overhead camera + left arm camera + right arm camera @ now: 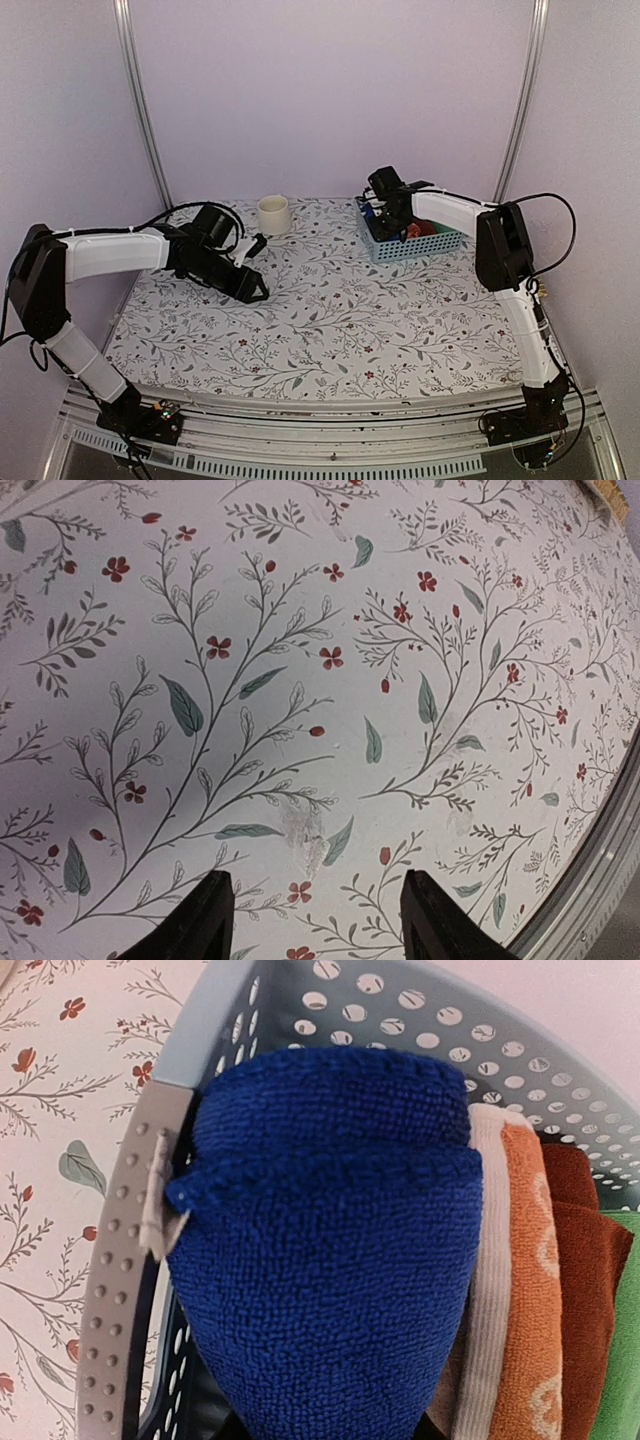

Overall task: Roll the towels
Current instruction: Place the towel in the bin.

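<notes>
Your right gripper (393, 228) is reaching down into the light blue perforated basket (425, 245) at the far right of the table, and it is clenching the blue towel (330, 1240). The cloth is narrowing to a pinch where it is meeting the fingers, and it is hiding nearly all of them from the wrist camera. The towel is bulging up and filling the left end of the basket, pressing against the holed wall (400, 1010) and the rim there, with a small pale tag (155, 1222) sticking out at its edge. Crowding it on the other side, a cream strip of cloth is touching it, and the orange towel (525, 1290) with white printed shapes is standing just beyond. Next come a red roll (578, 1260) and then a green roll (620, 1340), all wedged side by side, so the blue towel is sitting with neighbours or wall on every side. Your left gripper (317, 885) is hovering over the left middle of the floral tablecloth (330, 320) with its jaws released and spread. Only bare printed cloth is showing between the two black fingers. A white cup (273, 214) is standing at the far edge, between the two arms and apart from both.
</notes>
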